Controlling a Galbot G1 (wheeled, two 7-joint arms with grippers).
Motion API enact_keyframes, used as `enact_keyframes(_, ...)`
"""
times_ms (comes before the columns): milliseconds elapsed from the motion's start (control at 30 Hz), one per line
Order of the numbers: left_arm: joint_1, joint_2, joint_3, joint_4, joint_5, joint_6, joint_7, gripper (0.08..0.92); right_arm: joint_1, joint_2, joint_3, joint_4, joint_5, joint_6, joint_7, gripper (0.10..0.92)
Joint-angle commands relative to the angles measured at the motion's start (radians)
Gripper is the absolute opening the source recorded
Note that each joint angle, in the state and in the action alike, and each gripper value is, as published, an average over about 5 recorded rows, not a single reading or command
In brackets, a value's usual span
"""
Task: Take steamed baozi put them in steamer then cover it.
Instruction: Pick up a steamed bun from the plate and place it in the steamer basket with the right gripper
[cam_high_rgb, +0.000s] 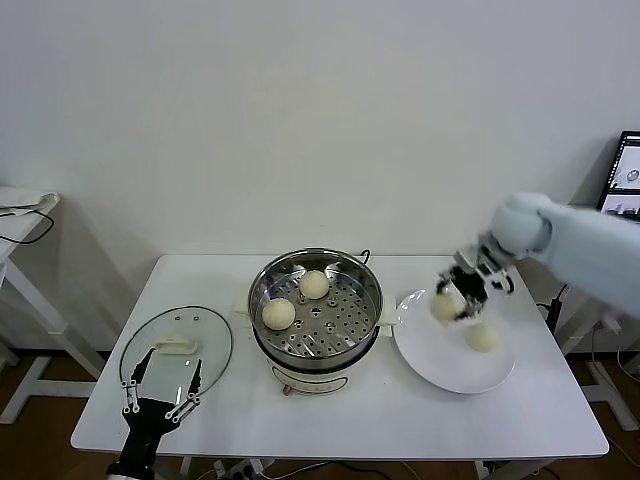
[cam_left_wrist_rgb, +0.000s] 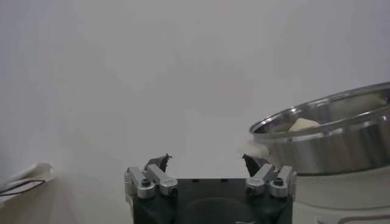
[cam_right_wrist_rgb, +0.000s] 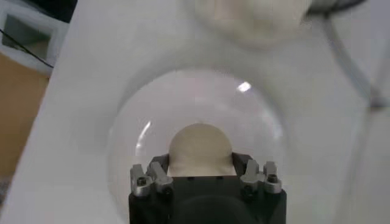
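The steel steamer (cam_high_rgb: 262, 280) stands mid-table with two baozi on its tray, one at the back (cam_high_rgb: 314, 284) and one at the left (cam_high_rgb: 278, 314). My right gripper (cam_high_rgb: 458, 303) is shut on a third baozi (cam_high_rgb: 446, 306) and holds it a little above the white plate (cam_high_rgb: 430, 360). The wrist view shows this baozi (cam_right_wrist_rgb: 200, 148) between the fingers over the plate (cam_right_wrist_rgb: 128, 152). A fourth baozi (cam_high_rgb: 484, 337) lies on the plate. My left gripper (cam_high_rgb: 160, 398) is open and empty, well above the table's front left by the glass lid (cam_high_rgb: 210, 345).
The glass lid with its cream knob (cam_high_rgb: 176, 346) lies flat on the table's left side. The steamer's rim (cam_left_wrist_rgb: 329, 112) shows in the left wrist view. A side table (cam_high_rgb: 20, 215) stands at far left, a monitor (cam_high_rgb: 625, 175) at far right.
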Motion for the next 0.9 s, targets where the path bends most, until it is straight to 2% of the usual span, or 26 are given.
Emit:
enact_keyframes(33, 0.002, 0.003, 0.001, -0.005, -0.002, -0.001, 0.000, 0.823, 0.259, 0.218, -0.039, 0.113, 0.014, 0.303, 0.011, 0.699)
enact_keyframes(367, -0.006, 0.005, 0.002, -0.003, -0.004, -0.003, 0.000, 0.823, 0.114, 0.362, -0.037, 0.173, -0.215, 0.436, 0.048, 0.696)
enact_keyframes(900, -0.016, 0.001, 0.000, 0.011, -0.005, -0.005, 0.000, 0.823, -0.069, 0.438, -0.051, 0.100, -0.368, 0.527, 0.110, 0.696)
